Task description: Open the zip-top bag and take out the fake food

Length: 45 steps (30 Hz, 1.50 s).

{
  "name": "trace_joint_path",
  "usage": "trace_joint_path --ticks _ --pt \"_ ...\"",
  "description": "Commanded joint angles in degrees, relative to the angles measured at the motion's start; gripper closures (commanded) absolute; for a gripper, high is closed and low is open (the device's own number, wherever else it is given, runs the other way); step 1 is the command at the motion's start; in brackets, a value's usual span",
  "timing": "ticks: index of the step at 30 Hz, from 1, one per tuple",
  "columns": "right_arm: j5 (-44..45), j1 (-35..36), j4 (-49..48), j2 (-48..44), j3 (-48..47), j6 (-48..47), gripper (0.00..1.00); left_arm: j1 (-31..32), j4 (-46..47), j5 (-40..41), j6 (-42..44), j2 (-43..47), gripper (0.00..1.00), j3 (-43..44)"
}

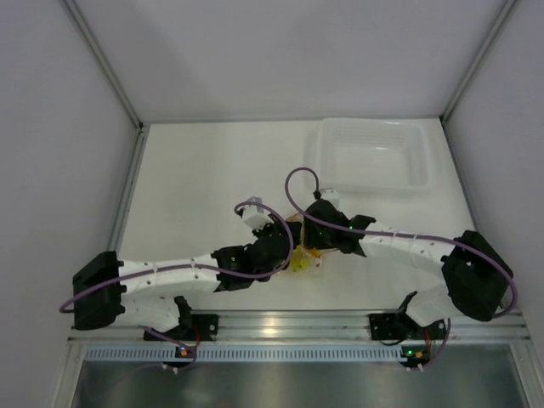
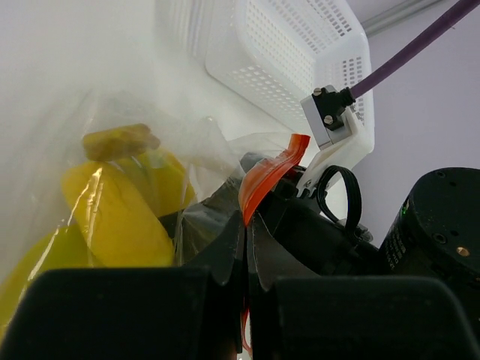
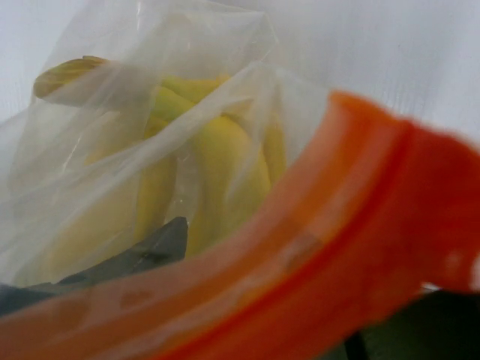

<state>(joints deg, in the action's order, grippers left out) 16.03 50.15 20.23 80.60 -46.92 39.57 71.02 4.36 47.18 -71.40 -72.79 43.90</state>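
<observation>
The zip-top bag lies between the two arms at the table's middle. My left gripper is shut on its orange-red zipper strip, which rises from between the closed tips. My right gripper faces it from the right and is opening; the same strip fills the right wrist view. One dark finger shows through the plastic; the other is hidden. The yellow banana bunch with its brown stem is inside the bag, as the right wrist view also shows.
A rigid clear plastic tray stands at the back right and shows as a white perforated wall in the left wrist view. The right arm's body and purple cable are close beside the left gripper. Walls close the table's sides.
</observation>
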Motion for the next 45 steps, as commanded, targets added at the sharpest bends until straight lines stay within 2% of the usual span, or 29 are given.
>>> trace_joint_path --ticks 1,8,12,16,17,20,27,35,45 --pt "-0.47 0.74 -4.05 2.8 0.42 0.07 0.45 0.08 1.88 2.39 -0.85 2.22 1.0 -1.45" --pt "-2.23 0.74 -6.43 10.27 -0.89 -0.02 0.4 0.08 1.88 2.21 -0.76 3.27 1.0 -2.94" --pt "-2.15 0.74 -7.92 11.6 0.15 0.86 0.42 0.08 1.88 2.74 -0.23 4.15 1.0 -3.73" --pt "-0.22 0.83 -8.63 9.85 1.04 0.95 0.58 0.08 1.79 3.27 -0.32 5.38 1.0 -4.52" --pt "0.05 0.83 -8.45 9.58 0.95 0.51 0.73 0.08 1.88 3.45 -0.32 5.3 1.0 -4.7" --pt "0.23 0.83 -8.19 7.83 0.69 -0.37 0.89 0.08 1.88 3.62 -0.32 5.56 1.0 -4.96" --pt "2.51 1.35 -6.43 2.81 0.16 -1.51 1.0 0.08 1.88 3.97 -0.59 5.47 1.0 -5.58" --pt "5.5 2.05 -2.83 0.0 -0.89 -3.09 1.0 0.08 1.79 5.99 1.43 4.68 1.0 -4.79" --pt "7.35 4.6 0.16 -7.82 0.42 -4.33 1.0 0.08 1.88 10.82 5.91 1.96 1.0 -1.63"
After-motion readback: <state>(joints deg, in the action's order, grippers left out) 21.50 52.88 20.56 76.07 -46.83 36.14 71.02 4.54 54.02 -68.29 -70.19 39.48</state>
